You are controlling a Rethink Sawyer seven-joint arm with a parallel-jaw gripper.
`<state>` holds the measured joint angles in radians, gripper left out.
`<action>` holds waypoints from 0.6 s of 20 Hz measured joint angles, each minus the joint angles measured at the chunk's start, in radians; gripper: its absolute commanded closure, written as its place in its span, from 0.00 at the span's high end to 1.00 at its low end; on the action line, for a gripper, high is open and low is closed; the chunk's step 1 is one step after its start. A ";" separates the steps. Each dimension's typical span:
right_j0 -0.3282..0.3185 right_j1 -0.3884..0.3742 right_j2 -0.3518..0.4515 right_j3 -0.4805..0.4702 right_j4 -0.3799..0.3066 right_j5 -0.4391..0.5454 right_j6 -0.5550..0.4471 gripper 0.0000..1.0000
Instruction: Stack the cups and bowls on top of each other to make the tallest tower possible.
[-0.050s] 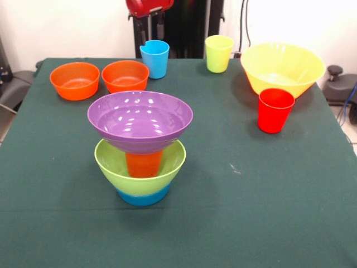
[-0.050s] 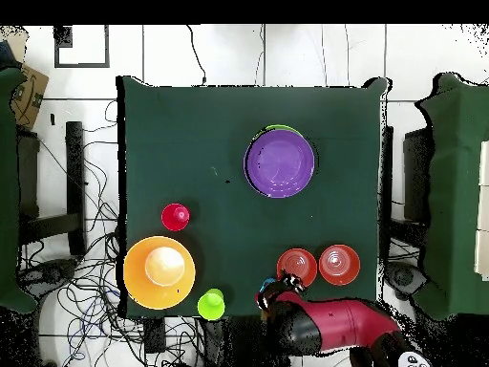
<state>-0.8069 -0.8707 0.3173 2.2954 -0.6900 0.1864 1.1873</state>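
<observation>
The tower stands front and centre-left: a small blue bowl [image 1: 142,196] at the bottom, a lime green bowl [image 1: 111,162] on it, an orange cup [image 1: 144,164] inside that, and a wide purple bowl [image 1: 140,120] [image 2: 280,162] on top. Loose on the cloth are two small orange bowls [image 1: 75,80] [image 1: 125,75], a light blue cup [image 1: 154,58], a yellow-green cup [image 1: 218,53], the big yellow bowl [image 1: 282,68] and a red cup [image 1: 275,110]. My gripper [image 2: 285,284] hangs over the light blue cup, beside the nearer orange bowl [image 2: 296,267]. The red arm [image 1: 148,6] shows at the top edge.
Dark green cloth covers the table [image 1: 251,212]. Overhead, the red cup [image 2: 175,216], yellow bowl [image 2: 159,272] and yellow-green cup [image 2: 211,304] cluster at the lower left. Cables lie on the floor [image 2: 86,296] beside the table, with other cloth-covered tables along both sides.
</observation>
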 measured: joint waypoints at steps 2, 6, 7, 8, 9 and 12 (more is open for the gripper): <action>0.000 -0.006 0.000 0.005 0.000 0.000 0.000 1.00; 0.002 -0.025 0.000 0.016 0.000 0.000 0.000 1.00; 0.002 -0.030 0.000 0.018 0.000 0.000 0.000 1.00; 0.003 -0.031 0.000 0.019 0.000 0.000 0.000 1.00; 0.003 -0.032 0.000 0.019 0.000 0.000 0.000 1.00; 0.016 -0.043 -0.006 0.023 0.000 0.000 0.000 1.00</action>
<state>-0.7906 -0.9141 0.3117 2.3181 -0.6900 0.1862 1.1873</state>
